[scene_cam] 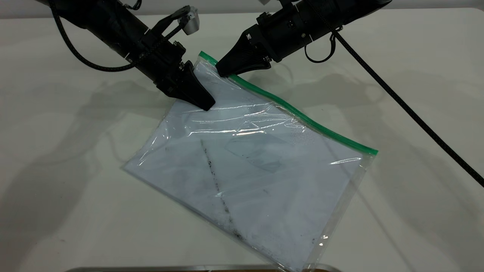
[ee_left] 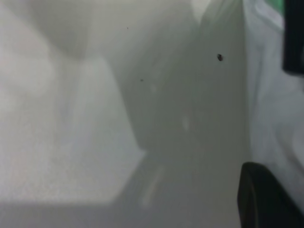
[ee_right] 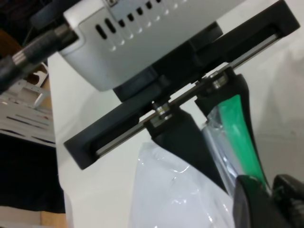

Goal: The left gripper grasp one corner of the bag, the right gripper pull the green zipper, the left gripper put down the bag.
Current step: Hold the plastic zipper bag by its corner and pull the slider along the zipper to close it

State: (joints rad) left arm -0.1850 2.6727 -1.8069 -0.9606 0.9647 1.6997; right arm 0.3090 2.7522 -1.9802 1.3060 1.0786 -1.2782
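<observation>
The bag (scene_cam: 257, 170), a clear pouch with white sheets and a dark smudge line, lies slanted on the table with its far left corner lifted. The green zipper (scene_cam: 302, 113) runs along its far long edge. My left gripper (scene_cam: 206, 104) is shut on the bag's short edge just below that corner. My right gripper (scene_cam: 224, 71) is shut on the green zipper close to the same corner; the slider tab is hidden in it. In the right wrist view the green zipper (ee_right: 237, 128) passes beside the left gripper's fingers (ee_right: 180, 137) into my right gripper (ee_right: 273, 190).
The white table (scene_cam: 56, 151) surrounds the bag. The right arm's braided cable (scene_cam: 416, 117) crosses the right side of the table. A metal edge (scene_cam: 189, 269) lies at the near border. The left wrist view shows one finger (ee_left: 266, 204) beside the bag (ee_left: 270, 104).
</observation>
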